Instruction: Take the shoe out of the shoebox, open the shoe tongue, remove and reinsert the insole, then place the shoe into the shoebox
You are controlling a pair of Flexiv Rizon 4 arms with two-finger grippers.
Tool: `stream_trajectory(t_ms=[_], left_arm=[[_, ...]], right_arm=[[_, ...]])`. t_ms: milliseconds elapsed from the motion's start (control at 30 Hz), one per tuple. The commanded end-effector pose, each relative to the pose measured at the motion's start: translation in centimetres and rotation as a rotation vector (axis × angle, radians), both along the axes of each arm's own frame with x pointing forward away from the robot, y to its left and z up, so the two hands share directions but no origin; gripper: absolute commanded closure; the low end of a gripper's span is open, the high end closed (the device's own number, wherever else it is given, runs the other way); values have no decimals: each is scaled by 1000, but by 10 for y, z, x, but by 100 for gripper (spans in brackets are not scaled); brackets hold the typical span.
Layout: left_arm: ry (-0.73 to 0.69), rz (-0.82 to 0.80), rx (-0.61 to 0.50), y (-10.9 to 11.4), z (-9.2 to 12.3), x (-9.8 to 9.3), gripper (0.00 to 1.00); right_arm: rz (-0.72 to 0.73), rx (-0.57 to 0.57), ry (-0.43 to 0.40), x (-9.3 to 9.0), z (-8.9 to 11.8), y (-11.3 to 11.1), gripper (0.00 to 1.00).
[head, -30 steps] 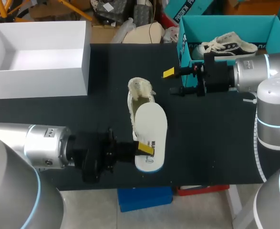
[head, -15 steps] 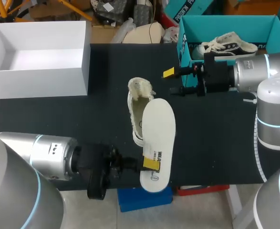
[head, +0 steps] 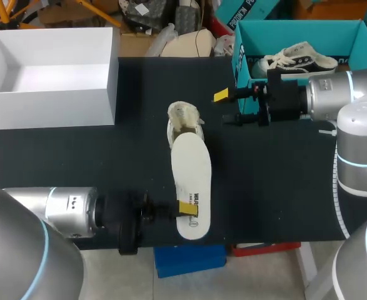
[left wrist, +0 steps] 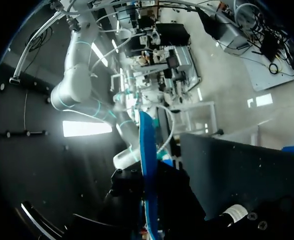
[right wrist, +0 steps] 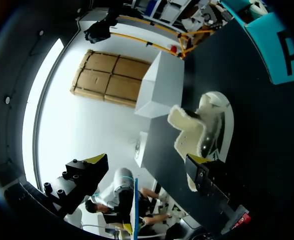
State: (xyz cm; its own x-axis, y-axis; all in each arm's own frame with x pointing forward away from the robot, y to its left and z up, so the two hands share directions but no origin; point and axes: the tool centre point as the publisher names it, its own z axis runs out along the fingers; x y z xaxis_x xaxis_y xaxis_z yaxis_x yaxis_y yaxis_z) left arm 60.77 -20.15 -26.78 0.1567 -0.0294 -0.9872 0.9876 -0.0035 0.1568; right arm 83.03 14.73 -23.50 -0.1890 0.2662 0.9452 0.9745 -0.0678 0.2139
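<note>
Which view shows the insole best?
Head view: the insole shows its whole top face, near end in the left jaws, far end over the shoe. Left wrist sees it edge-on, a blue sliver. Right wrist: a distant thin edge.

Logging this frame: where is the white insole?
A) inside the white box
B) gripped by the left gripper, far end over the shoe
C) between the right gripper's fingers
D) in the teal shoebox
B: the left gripper pinches the insole at its near end, with the far end overlapping the shoe; the right gripper is open and apart from it.
</note>
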Motion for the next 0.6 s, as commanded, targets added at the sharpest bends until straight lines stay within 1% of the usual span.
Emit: stream_trajectory(t_ms=[33,267,400,500,600], left_arm=[[-4,-15,12,-8,-5,35,100],[-8,-1,41,-7,-3,89,100],[-23,10,66,-10,-2,118,100],[-23,17,71,-14,-2,134,100],[-25,26,72,-17,-1,146,100]], right_arm=[[-4,0,-1,0,-1,2,0],[-4,0,-1,0,-1,2,0],[-4,0,-1,0,-1,2,0],[-4,0,-1,0,-1,2,0],[-4,0,-1,0,-1,2,0]])
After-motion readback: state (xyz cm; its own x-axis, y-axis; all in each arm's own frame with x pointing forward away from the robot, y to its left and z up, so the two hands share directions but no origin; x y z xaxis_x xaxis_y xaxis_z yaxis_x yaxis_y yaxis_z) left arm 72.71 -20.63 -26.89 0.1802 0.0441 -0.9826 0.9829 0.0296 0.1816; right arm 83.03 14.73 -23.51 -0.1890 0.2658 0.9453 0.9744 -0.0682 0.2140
